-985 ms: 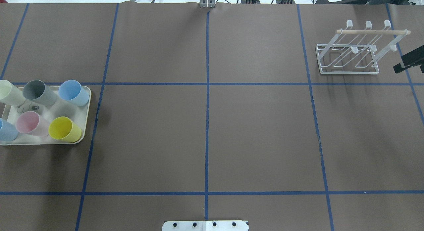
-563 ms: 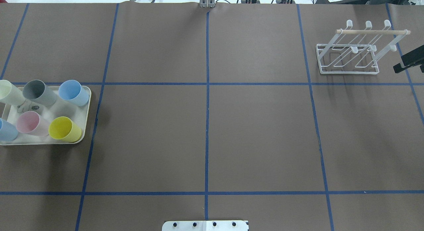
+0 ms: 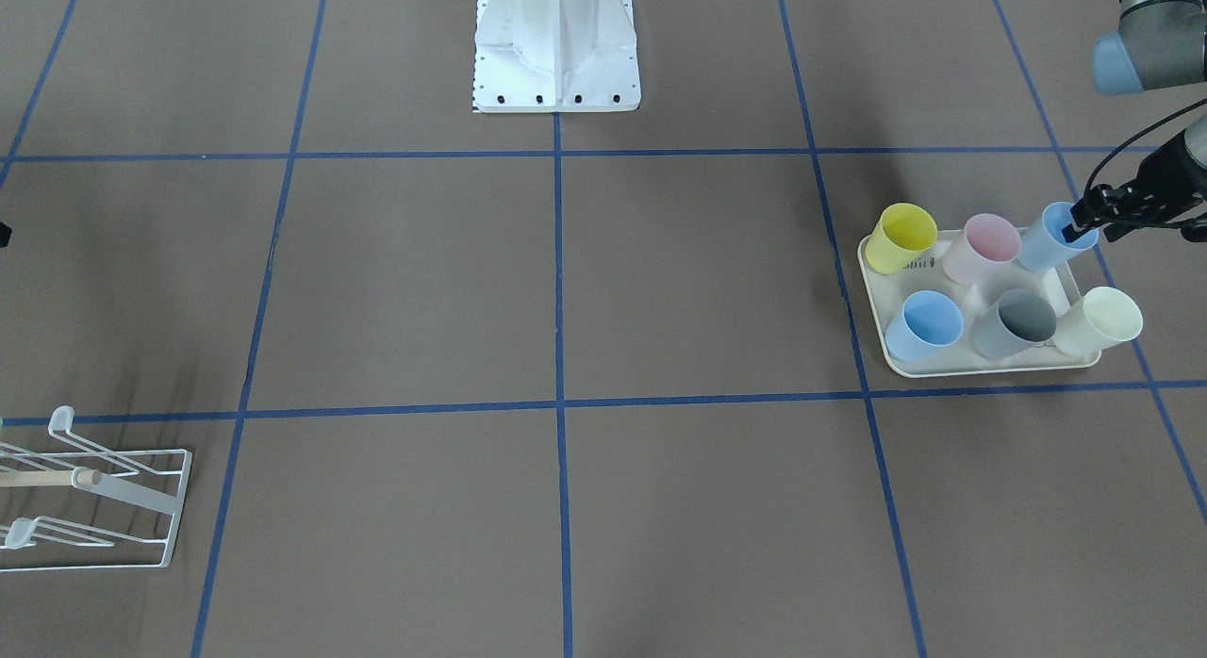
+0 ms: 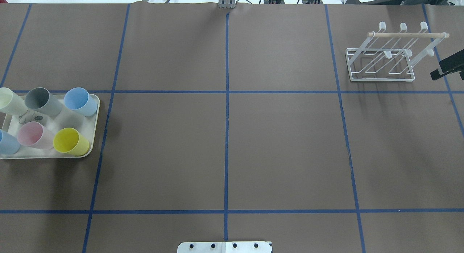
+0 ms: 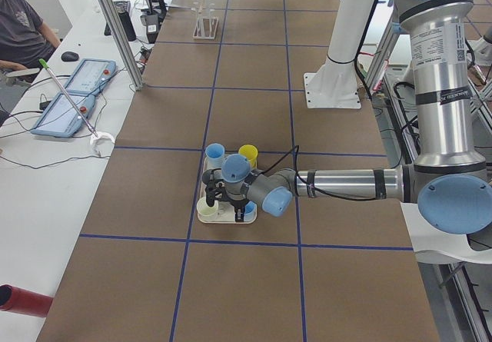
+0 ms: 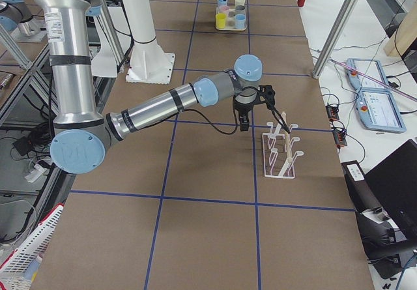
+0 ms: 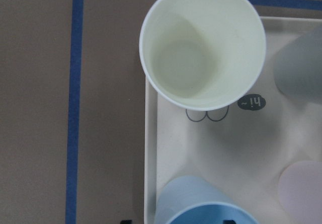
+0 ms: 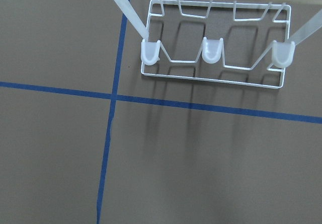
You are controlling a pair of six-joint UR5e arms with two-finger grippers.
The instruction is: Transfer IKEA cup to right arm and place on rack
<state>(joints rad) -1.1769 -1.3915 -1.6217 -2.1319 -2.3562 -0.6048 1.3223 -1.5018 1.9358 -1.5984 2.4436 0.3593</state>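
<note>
Several plastic IKEA cups stand upright on a cream tray [image 4: 95, 131] at the table's left side. My left gripper [image 3: 1082, 226] hangs at the rim of the light blue cup [image 3: 1049, 241] in the tray's near corner. In the left wrist view that blue cup [image 7: 201, 206] is at the bottom edge and a cream cup [image 7: 201, 48] fills the top. The jaws are not yet closed on the rim; I cannot tell whether they are closing. The white wire rack [image 4: 380, 79] with its wooden dowel [image 4: 407, 34] stands at the far right, with nothing on it. My right gripper [image 4: 436, 70] hovers open just right of the rack.
Yellow [image 4: 70, 141], pink [image 4: 34, 135], grey [image 4: 41, 100] and a second blue cup [image 4: 80, 100] crowd the tray. Blue tape lines cross the brown table. The robot's base plate [image 4: 224, 247] sits at the near edge. A person sits at a side table [image 5: 23, 34].
</note>
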